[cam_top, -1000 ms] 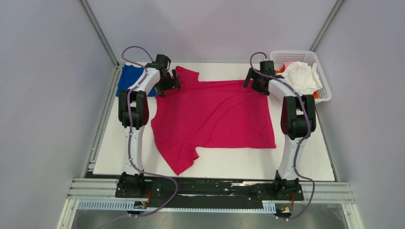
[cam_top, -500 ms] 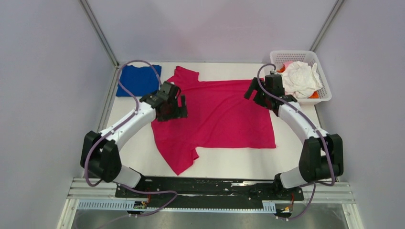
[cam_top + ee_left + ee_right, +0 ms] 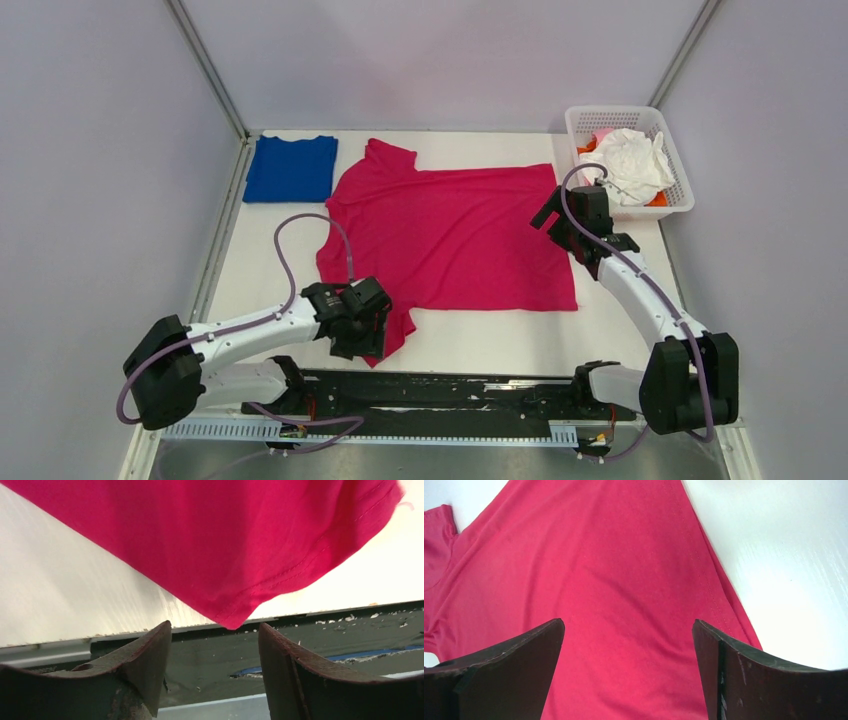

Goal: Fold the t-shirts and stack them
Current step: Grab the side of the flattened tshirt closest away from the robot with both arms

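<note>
The magenta shirt (image 3: 450, 235) lies spread flat on the table (image 3: 480, 345). Its long axis runs left to right: neck left, hem right, one sleeve far, one near. The cloth is smooth, with faint creases. The left gripper (image 3: 215, 627) sits at the near sleeve's tip, jaws partly apart, gripping nothing. The right gripper (image 3: 629, 630) hovers wide open, empty, over the hem's middle. A folded blue shirt (image 3: 290, 168) lies far left. A basket (image 3: 682, 205) holding a white shirt (image 3: 630, 160) stands far right.

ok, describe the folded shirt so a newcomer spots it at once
Start at the white table and go to its far left corner. The blue shirt lies there, folded into a neat rectangle. The pink shirt beside it is spread open, and the shirts in the basket are crumpled.
</note>
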Robot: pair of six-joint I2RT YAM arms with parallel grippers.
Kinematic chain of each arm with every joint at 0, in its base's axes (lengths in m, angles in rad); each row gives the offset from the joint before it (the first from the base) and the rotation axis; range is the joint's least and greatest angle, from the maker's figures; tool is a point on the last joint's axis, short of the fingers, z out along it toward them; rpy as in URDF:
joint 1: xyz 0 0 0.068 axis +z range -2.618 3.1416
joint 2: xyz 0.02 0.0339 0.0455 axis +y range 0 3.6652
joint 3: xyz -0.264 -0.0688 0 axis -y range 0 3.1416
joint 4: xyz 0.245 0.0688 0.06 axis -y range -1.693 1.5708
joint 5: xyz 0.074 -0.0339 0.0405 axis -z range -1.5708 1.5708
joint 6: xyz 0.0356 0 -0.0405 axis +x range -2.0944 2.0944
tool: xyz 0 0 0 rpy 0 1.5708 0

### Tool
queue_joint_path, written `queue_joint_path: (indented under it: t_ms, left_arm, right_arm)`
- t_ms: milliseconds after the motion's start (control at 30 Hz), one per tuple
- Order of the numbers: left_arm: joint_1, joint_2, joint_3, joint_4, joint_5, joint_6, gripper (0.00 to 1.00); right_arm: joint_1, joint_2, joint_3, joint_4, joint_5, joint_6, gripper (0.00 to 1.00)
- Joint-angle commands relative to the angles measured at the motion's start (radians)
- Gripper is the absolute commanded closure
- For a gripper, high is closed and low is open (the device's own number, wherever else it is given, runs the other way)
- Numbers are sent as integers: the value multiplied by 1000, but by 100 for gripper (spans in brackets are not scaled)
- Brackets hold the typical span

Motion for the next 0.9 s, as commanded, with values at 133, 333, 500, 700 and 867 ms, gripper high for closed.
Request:
queue_joint_path:
  t_ms: [133,333,500,700,867]
  left_arm:
    - [-47,25,-41,84,19,-82,39]
    - [-48,126,-25,115,-23,-74,47]
    - [-48,230,-5,114,-6,-68,69]
    - [-46,256,13,72,10,-49,100]
    - [-48,213,5,48,49,-19,100]
  right_arm:
    - [-6,-12,-11,27,36,32,0]
    - [-9,-52,-54,25,61,62,0]
    - [-42,-155,-118,-72,105,169,0]
    - [-85,-368,-223,-226,131,246,0]
    - [-87,-513,-336,-340,129,366,6]
